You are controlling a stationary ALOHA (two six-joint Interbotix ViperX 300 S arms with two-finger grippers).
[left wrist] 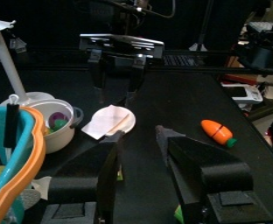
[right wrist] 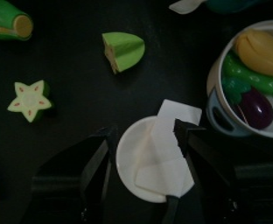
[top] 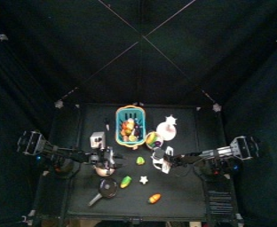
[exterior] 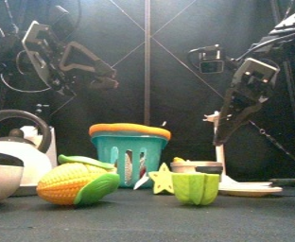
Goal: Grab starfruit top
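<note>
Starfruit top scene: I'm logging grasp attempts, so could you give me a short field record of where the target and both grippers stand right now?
target: pale yellow-green star-shaped starfruit slice, flat on the black table, untouched
right gripper: jaws open, over a white round disc, away from the target
left gripper: jaws open, nothing between them
beside target: green cut starfruit body
also present: teal plastic basket with an orange rim; orange carrot
</note>
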